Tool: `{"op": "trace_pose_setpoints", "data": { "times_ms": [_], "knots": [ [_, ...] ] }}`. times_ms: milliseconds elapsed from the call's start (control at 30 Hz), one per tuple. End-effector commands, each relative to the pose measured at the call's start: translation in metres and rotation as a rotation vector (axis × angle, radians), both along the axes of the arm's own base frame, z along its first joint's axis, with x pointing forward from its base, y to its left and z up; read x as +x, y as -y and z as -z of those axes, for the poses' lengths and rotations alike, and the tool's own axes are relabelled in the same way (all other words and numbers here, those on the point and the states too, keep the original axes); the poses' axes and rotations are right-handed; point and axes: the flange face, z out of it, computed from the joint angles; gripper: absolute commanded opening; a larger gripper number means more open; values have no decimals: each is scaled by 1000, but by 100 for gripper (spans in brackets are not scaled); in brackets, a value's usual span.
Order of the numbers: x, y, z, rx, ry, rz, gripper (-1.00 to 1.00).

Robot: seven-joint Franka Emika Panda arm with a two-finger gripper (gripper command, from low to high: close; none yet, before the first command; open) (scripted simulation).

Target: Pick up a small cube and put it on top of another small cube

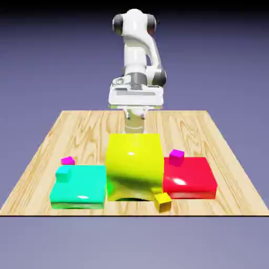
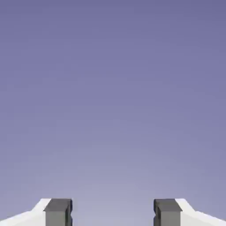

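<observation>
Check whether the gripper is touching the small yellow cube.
Apart. The exterior view shows the small yellow cube at the table's near edge, the gripper far back beyond the big yellow block.

I looked over both views and could read no text, label, brand, number or sign anywhere, neither on the robot arm (image 1: 137,52) nor on the blocks and wooden table (image 1: 84,131) in front of it.
</observation>
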Motion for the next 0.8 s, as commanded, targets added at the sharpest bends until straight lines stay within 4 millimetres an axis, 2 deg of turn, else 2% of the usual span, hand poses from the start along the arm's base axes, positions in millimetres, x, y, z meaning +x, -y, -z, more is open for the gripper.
{"op": "trace_pose_setpoints", "data": {
  "times_ms": [0, 200, 400, 600, 767],
  "knots": [
    [9, -4, 5, -9, -40, -9, 0],
    [60, -29, 44, -60, -276, -59, 0],
    [102, -56, 94, -104, -509, -107, 0],
    [134, -82, 152, -141, -736, -152, 0],
    [151, -103, 203, -166, -921, -188, 0]
  ]
}}
